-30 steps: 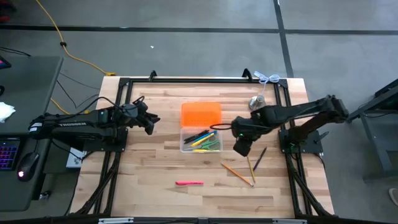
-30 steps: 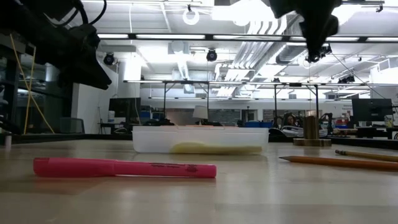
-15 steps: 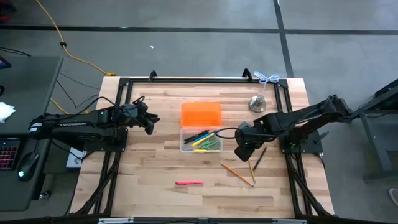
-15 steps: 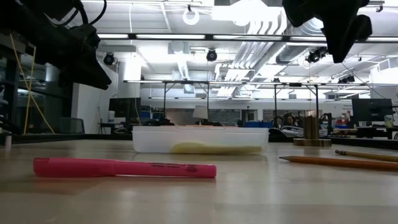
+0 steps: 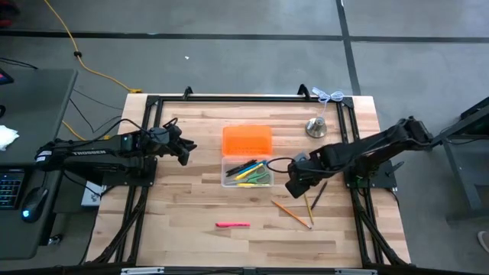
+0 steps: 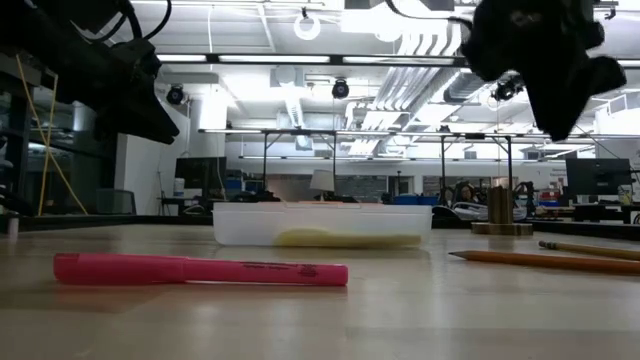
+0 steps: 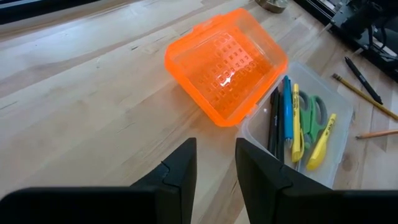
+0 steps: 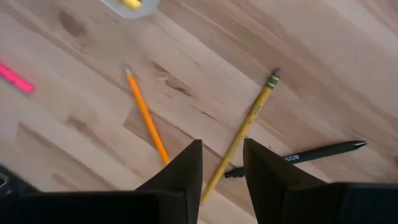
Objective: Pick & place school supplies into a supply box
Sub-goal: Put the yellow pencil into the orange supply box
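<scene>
The right gripper (image 5: pixel 296 183) is held empty above the table with its fingers (image 8: pixel 180 171) parted by a narrow gap, nothing being grasped between them. Just below and beside it lie the loose supplies: a yellow pencil (image 8: pixel 245 134) with an eraser end, an orange pencil (image 8: pixel 147 116) and a black pen (image 8: pixel 298 155), the yellow pencil being seen nearly in line with the gap between the fingers. A pink marker (image 5: pixel 232 224) is left farther off, near the front of the table. The supply box (image 5: pixel 246 173) is placed at the table's middle, its orange lid (image 5: pixel 247 140) folded open beside it, with several pens, yellow markers and green-handled scissors (image 7: pixel 316 109) already inside. The left gripper (image 5: pixel 186 150) is parked, slightly parted and empty, near the lid. The step in hand is judged to be the approach for a pick; a descent over the yellow pencil and a firm closing would be called for next.
</scene>
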